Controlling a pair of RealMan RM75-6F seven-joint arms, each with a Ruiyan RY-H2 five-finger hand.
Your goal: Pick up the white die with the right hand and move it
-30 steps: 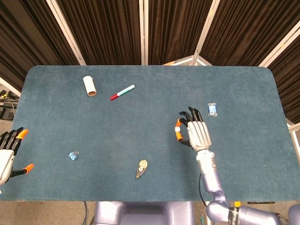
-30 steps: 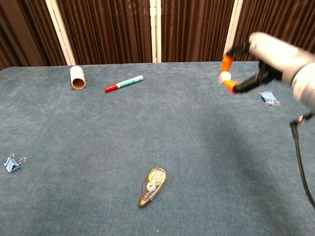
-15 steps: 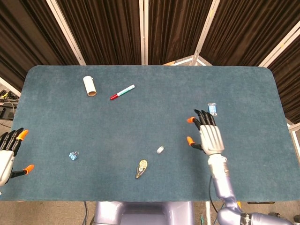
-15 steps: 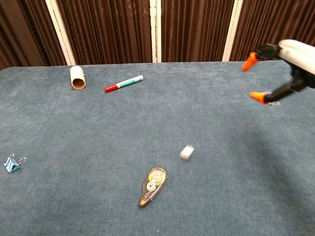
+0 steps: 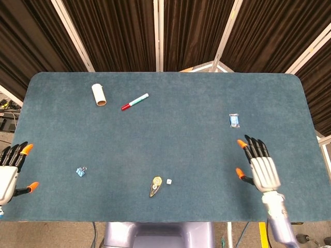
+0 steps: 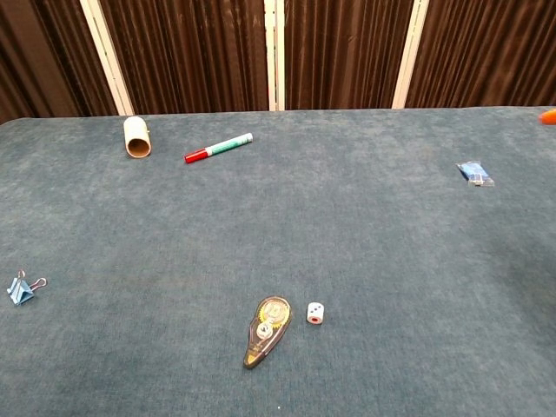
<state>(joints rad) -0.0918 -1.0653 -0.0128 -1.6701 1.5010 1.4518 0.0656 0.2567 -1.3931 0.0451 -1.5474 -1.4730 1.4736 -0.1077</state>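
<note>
The white die lies on the blue table near the front edge, just right of a correction tape dispenser; in the chest view the die shows a red pip on its side. My right hand hovers over the front right of the table with fingers spread and nothing in it, far right of the die. Only one orange fingertip of it shows in the chest view. My left hand stays open off the table's left front edge.
A cardboard tube and a red-capped marker lie at the back left. A blue binder clip sits at the front left. A small blue packet lies right of centre, beyond my right hand.
My right hand let go of the die and drew back to the right and toward the front. The die fell, rolled and came to rest beside the correction tape dispenser.
</note>
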